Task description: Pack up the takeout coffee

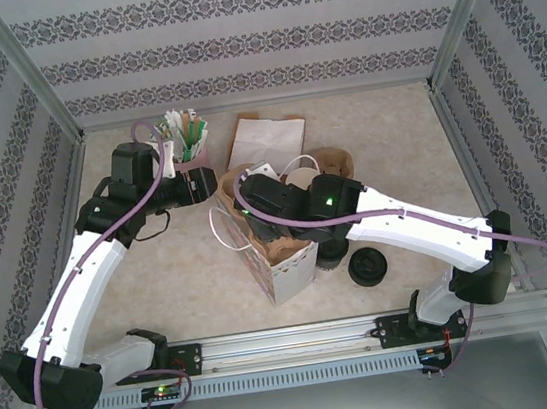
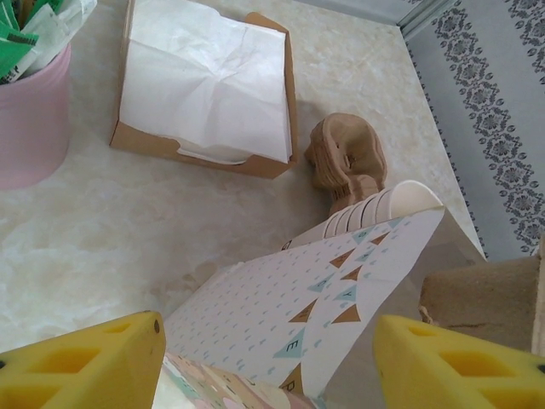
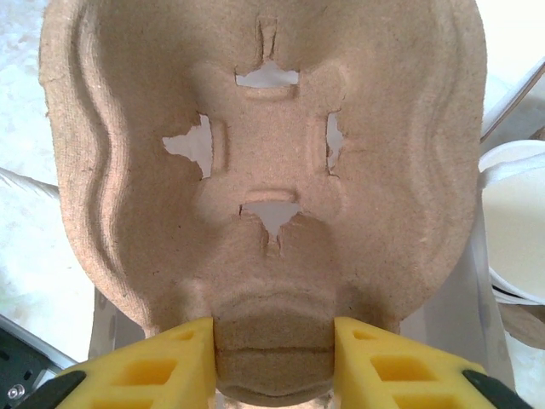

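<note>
Right gripper [image 3: 272, 345] clamped on pulp cup carrier [image 3: 383, 170] over patterned bag [image 1: 288, 275], left gripper [image 2: 268, 362] jaws apart, pink cup [image 2: 30, 128] holding packets [image 2: 34, 34], box [image 2: 200, 158] of napkins [image 2: 204, 77]

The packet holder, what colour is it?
The packet holder is pink; the left wrist view shows it best.

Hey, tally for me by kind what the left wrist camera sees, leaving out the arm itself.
Pink cup of packets: 1
Napkin tray: 1
Patterned paper bag: 1
Paper cup stack: 1
Pulp carrier pile: 1
Single pulp carrier: 1
Total: 6
</note>
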`<action>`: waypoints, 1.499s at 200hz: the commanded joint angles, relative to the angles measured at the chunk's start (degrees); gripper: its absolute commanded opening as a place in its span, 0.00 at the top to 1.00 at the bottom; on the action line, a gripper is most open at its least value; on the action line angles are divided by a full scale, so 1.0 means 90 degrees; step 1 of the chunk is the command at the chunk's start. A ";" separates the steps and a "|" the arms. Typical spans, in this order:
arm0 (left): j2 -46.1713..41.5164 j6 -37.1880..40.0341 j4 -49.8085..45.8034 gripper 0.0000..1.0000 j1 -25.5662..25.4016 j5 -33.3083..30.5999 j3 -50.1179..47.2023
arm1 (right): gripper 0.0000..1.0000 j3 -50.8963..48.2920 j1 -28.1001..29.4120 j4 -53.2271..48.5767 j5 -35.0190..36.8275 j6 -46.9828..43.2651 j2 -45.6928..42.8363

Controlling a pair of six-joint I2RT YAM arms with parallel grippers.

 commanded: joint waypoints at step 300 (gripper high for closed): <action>-0.0325 0.0337 -0.0606 0.32 0.0093 -0.0277 0.0106 | 0.64 0.0237 -0.0365 -0.0806 -0.0652 -0.0116 0.0945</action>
